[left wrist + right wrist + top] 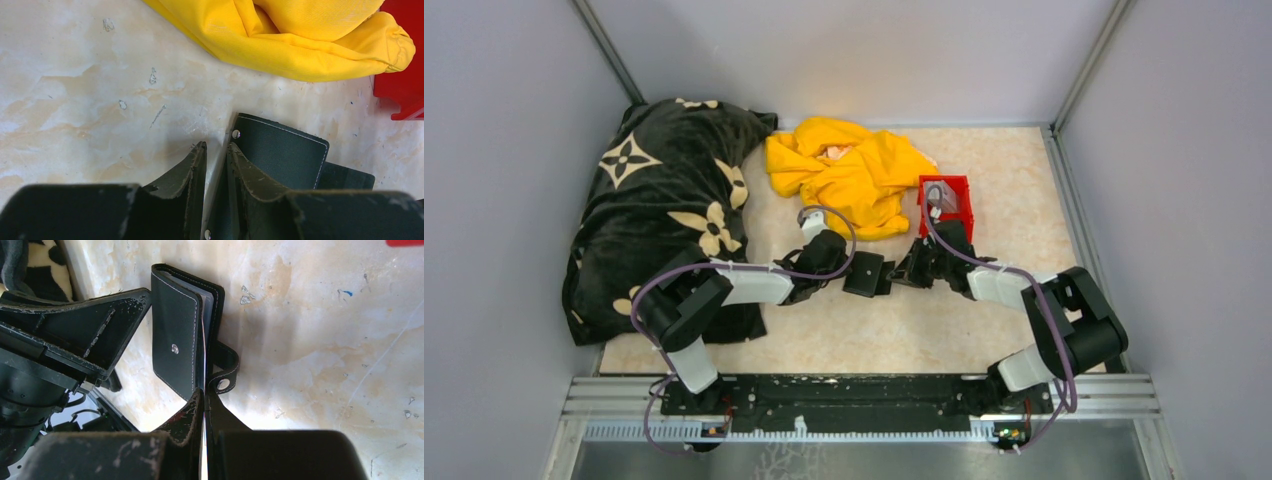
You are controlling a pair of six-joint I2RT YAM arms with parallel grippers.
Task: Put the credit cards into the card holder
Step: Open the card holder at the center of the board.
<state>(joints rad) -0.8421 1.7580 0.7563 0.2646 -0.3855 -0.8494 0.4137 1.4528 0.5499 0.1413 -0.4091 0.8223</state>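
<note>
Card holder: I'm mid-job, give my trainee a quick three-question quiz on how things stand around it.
1. True or false: the card holder sits inside the red bin.
2. Which lies nearest the red bin? A) yellow cloth B) black floral blanket
3. Which one, left gripper or right gripper, pinches the pale credit card edge?
Key: 1 false; 2 A; 3 right gripper.

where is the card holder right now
In the top view the card holder sits mid-table between the left gripper and right gripper, just below the yellow cloth.
</note>
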